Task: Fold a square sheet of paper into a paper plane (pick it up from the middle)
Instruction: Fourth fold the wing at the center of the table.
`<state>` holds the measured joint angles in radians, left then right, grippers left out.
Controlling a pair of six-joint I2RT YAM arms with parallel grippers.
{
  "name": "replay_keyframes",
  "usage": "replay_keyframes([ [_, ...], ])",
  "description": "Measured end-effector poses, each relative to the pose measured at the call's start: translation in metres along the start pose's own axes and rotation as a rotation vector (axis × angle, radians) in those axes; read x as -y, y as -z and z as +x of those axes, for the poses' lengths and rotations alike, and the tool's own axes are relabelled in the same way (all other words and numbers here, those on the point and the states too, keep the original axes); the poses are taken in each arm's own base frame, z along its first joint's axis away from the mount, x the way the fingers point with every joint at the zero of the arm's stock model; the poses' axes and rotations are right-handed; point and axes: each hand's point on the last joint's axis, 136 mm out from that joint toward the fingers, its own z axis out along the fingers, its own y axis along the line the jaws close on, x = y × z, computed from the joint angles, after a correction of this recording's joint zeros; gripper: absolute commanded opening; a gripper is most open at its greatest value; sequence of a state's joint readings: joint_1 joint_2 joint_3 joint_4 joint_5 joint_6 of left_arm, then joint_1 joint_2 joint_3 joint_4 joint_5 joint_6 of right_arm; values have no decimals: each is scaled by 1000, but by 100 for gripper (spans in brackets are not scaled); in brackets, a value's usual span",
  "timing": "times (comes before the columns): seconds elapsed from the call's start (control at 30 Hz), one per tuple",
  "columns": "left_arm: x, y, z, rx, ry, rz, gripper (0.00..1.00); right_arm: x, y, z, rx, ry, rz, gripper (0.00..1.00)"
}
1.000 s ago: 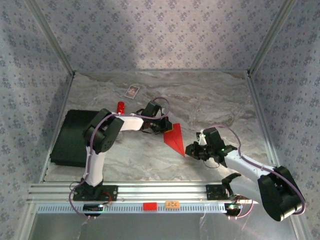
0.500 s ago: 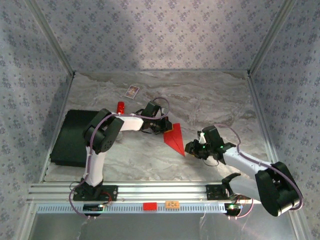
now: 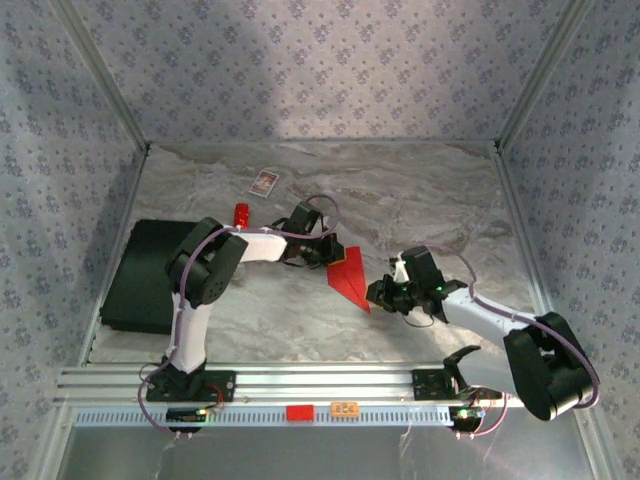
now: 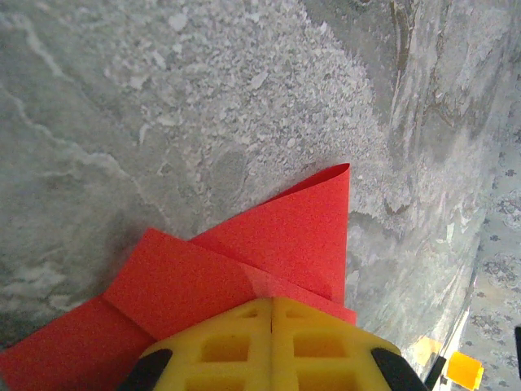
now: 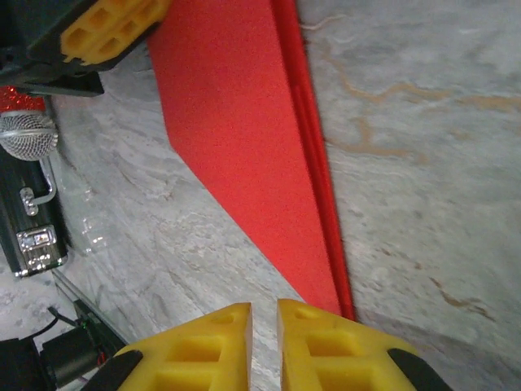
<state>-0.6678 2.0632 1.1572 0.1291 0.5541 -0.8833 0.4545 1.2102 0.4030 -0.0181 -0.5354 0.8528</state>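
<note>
The thin bright red paper, creased into a slim pointed dart [image 3: 350,278], lies in the middle of the grey marbled tabletop [image 3: 440,200], wide end far and point near. From the left wrist view, one loose flap of the paper [image 4: 277,244] curls up off the layers below instead of lying flat.

The left arm's yellow fingers [image 3: 326,257] sit on the wide end. Seen close, the left fingers [image 4: 244,342] are closed tight together and rest on top of the red layers. I can't tell whether they pinch a layer or only press down.

The right arm's yellow fingers [image 3: 376,296] are at the point. In the right wrist view they [image 5: 313,334] are all but closed, with a thin slit between them and no paper in it. The tip of the dart [image 5: 244,138] ends just against one finger's edge.

What worries me is that curled flap. If the left hold eases, I think it springs open and the fold is lost. If the right fingers push along the tabletop into the tip, the thin point could crumple, or the whole dart could pivot under the left hold and skew the centre crease. Paper pinned at one end and dragged at the other might also tear. The red cylindrical stick with a silver ball tip [image 3: 241,214] stands apart on the far left, by the black case [image 3: 135,275].
</note>
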Motion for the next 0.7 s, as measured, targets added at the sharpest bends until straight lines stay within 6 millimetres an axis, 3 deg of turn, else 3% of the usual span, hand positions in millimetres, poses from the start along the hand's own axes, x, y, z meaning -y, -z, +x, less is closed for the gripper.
replay_keyframes([
  [0.17, 0, 0, 0, 0, 0, 0, 0, -14, -14, -7, -28, 21, -32, 13],
  [0.47, 0, 0, 0, 0, 0, 0, 0, -20, -41, -26, -41, 15, -49, 9],
  [0.7, 0, 0, 0, 1, -1, 1, 0, -1, -49, -17, -65, -7, -36, 9],
])
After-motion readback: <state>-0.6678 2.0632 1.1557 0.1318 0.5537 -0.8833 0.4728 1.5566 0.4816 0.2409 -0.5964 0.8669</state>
